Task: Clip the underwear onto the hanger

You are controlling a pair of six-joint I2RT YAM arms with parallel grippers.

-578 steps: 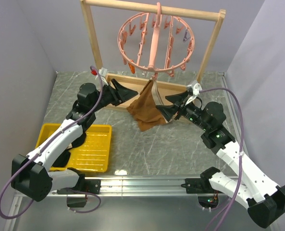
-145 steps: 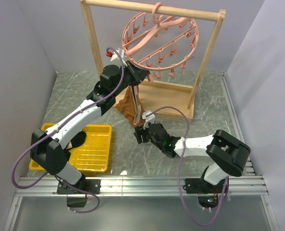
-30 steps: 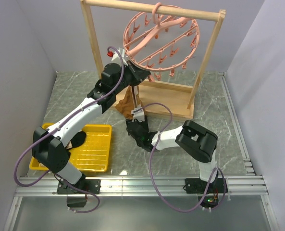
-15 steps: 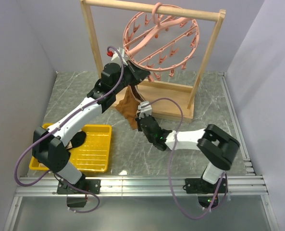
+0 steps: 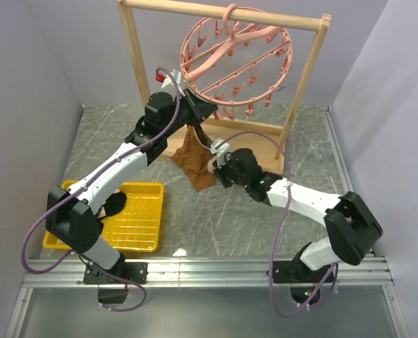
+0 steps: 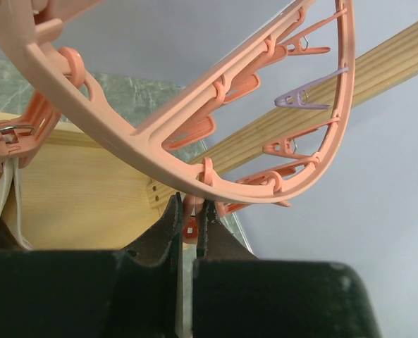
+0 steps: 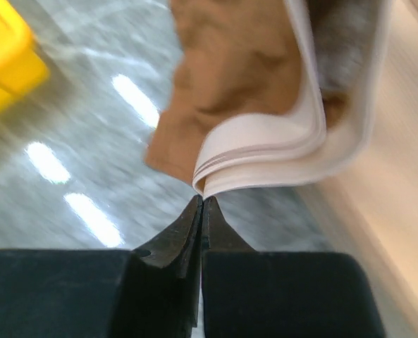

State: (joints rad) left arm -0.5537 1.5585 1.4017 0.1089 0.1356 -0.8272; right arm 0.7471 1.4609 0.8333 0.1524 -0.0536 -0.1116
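Observation:
The salmon-pink hanger point(image 5: 237, 60) hangs tilted from the wooden rack's top bar. My left gripper point(image 5: 207, 109) is at its lower left rim, shut on a dangling pink clip point(image 6: 189, 227) under the ring point(image 6: 216, 172). The brown underwear point(image 5: 194, 160) hangs below that rim. In the left wrist view, another clip point(image 6: 15, 134) holds its pale waistband point(image 6: 1, 201). My right gripper point(image 5: 217, 165) is at the garment's right side. Its jaws point(image 7: 202, 200) are shut, with a folded corner of the waistband point(image 7: 265, 151) pinched at the very tips.
The wooden frame rack point(image 5: 134, 63) stands at the back, its base board point(image 5: 254, 151) just behind my right gripper. A yellow tray point(image 5: 142, 218) with a black garment point(image 5: 113, 205) sits at the front left. Grey walls close in both sides.
My right gripper has shut and swung down and slightly to the left, to the waistband. The left gripper has closed on its clip.

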